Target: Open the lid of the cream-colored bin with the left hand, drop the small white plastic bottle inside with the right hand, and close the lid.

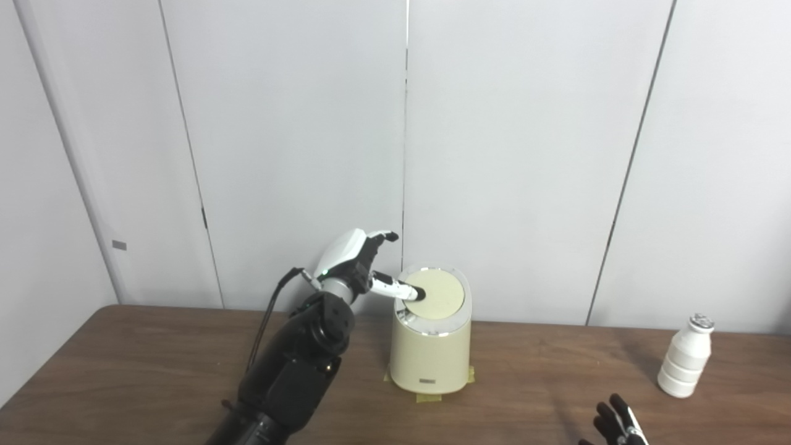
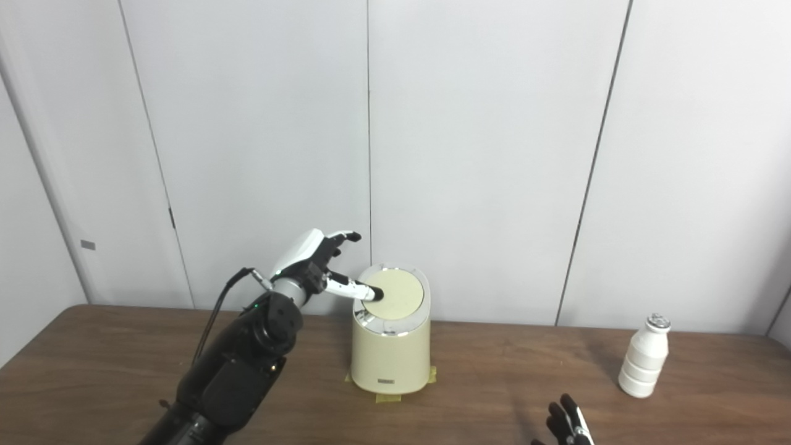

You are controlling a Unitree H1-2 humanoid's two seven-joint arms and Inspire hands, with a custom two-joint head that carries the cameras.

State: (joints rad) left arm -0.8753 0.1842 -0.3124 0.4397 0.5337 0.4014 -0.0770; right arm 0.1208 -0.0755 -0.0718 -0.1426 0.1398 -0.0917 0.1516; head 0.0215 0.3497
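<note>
Left hand [image 1: 358, 262] raised at the left rim of the cream-colored bin [image 1: 431, 346], holding nothing, fingers apart. One finger [image 1: 395, 288] reaches out rightward, its dark tip on or just above the left part of the lid [image 1: 437, 293]; contact cannot be settled from either view. Lid lies flat, closed. Bin stands upright mid-worktop, taped at its base.

Right hand [image 2: 568, 426] low at the bottom edge, only fingertips showing; it is open. Small white plastic bottle [image 2: 644, 364] stands upright, long axis vertical, on the worktop [image 2: 494, 383], up and to the right of that hand, well apart from the bin. The right hand is clearly the nearer one to it. Judgement: the lid comes first; pressing or lifting falls to the left hand.
</note>
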